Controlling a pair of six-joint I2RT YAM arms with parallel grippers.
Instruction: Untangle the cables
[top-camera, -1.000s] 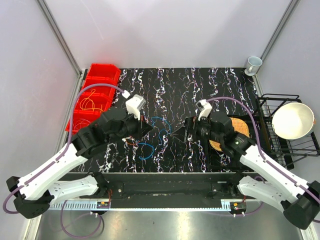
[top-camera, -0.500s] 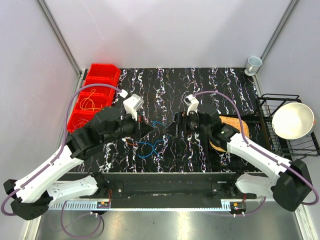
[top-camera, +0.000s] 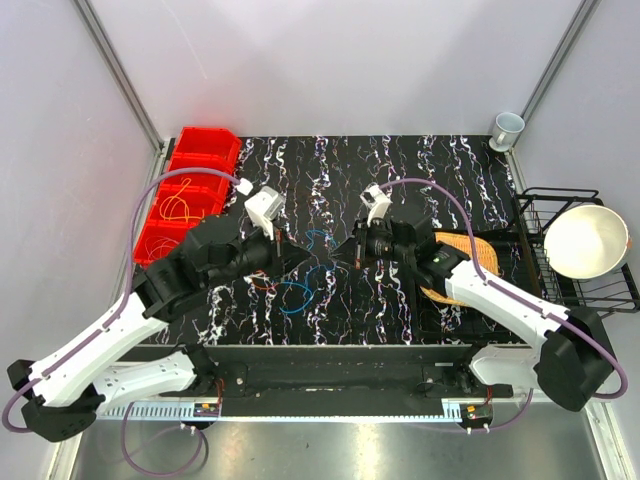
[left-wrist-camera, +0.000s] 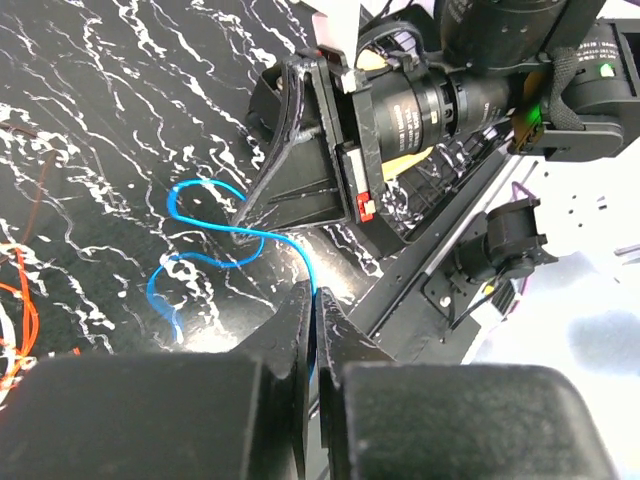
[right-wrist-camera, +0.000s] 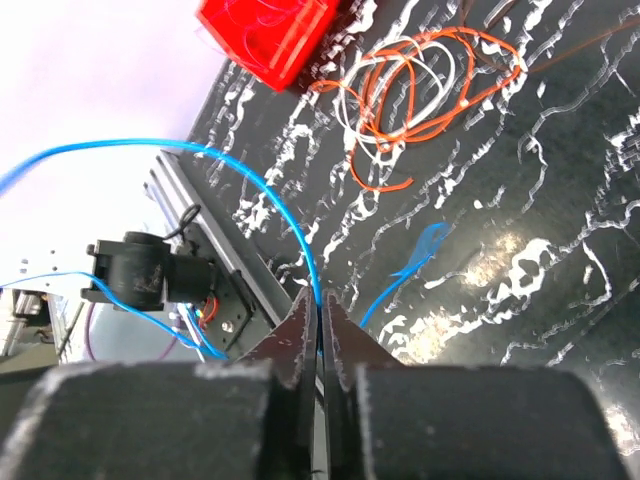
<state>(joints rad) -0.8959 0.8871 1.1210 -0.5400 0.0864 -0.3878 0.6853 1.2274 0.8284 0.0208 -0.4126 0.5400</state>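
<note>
A blue cable (top-camera: 297, 293) loops on the black marbled table, and part of it is lifted between the two grippers. My left gripper (top-camera: 303, 258) is shut on the blue cable (left-wrist-camera: 200, 187), which runs into its closed tips (left-wrist-camera: 313, 297). Facing it tip to tip, my right gripper (top-camera: 340, 254) is shut on the same blue cable (right-wrist-camera: 250, 165) at its tips (right-wrist-camera: 319, 300). An orange cable (right-wrist-camera: 385, 186) and a white cable (right-wrist-camera: 343, 112) lie tangled together on the table under the left arm (top-camera: 262, 284).
Red bins (top-camera: 190, 150) at the far left hold yellow cables (top-camera: 180, 210). A black wire rack (top-camera: 560, 195) with a white bowl (top-camera: 585, 240) stands at the right. A woven mat (top-camera: 475, 250) lies under the right arm. A cup (top-camera: 507, 127) sits at the back right.
My right gripper swung left to meet the left gripper's tips and went from open to shut on the blue cable. The left gripper stayed shut and shifted slightly.
</note>
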